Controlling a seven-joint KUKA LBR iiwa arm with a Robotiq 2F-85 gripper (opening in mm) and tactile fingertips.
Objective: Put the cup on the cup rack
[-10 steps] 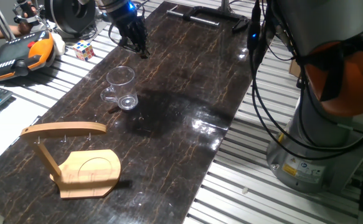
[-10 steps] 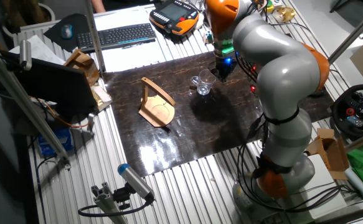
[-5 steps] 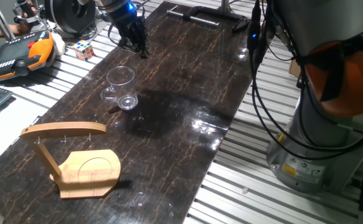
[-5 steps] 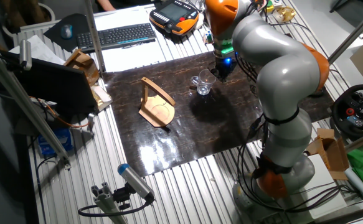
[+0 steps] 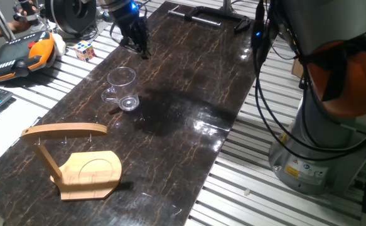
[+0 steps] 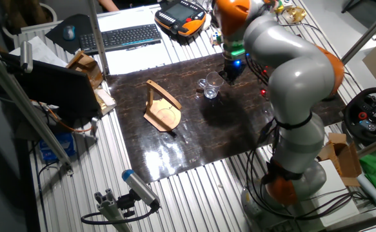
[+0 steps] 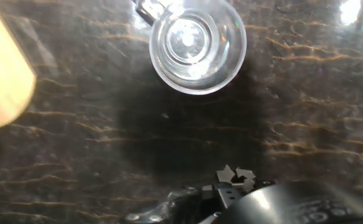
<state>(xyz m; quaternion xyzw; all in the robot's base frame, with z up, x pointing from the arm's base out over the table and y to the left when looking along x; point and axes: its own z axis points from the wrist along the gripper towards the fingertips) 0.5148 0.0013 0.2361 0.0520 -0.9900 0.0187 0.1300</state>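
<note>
Cup (image 5: pixel 122 90) upright on table, apart from fingers (image 5: pixel 140 48)

Bright overhead light; white glare on glossy tabletop (image 5: pixel 201 122). Hand view soft, dark shadow below cup (image 7: pixel 197 43).

I worked in a robotics lab: slotted aluminium tabletop (image 6: pixel 194 193), teach pendant (image 6: pixel 181 14), keyboard (image 6: pixel 120 37), steering-wheel controller (image 6: pixel 371 116).

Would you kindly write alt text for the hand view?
Looking straight down, a clear glass cup stands upright on a dark marbled table, empty. A pale wooden edge of the cup rack shows at left.
</note>
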